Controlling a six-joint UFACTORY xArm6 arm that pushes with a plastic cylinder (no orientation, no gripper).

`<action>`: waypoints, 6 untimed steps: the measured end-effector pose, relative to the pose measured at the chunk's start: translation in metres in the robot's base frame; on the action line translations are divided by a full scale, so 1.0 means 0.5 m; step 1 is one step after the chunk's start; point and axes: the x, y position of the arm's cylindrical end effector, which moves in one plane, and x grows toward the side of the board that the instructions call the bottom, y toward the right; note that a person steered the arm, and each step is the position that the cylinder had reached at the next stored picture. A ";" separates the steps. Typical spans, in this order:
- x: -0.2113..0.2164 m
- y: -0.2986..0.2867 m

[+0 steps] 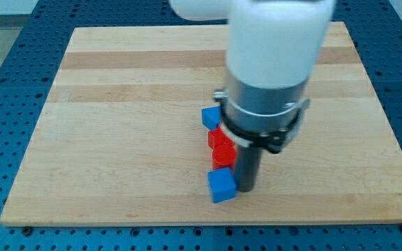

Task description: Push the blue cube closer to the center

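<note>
A blue cube (222, 185) lies near the board's bottom edge, a little right of the middle. My tip (246, 190) stands on the board right beside it, touching its right side. Above the cube two red blocks (221, 148) lie stacked toward the view's top, partly hidden by the arm. A second blue block (210, 116) lies above the red ones, its right part hidden behind the arm's body.
The wooden board (117, 125) rests on a blue perforated table (5, 84). The arm's large white and grey body (271, 70) covers the board's upper middle right.
</note>
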 end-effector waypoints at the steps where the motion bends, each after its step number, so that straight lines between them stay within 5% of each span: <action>1: 0.009 -0.073; 4: 0.086 -0.063; 5: 0.065 -0.115; 6: -0.053 -0.181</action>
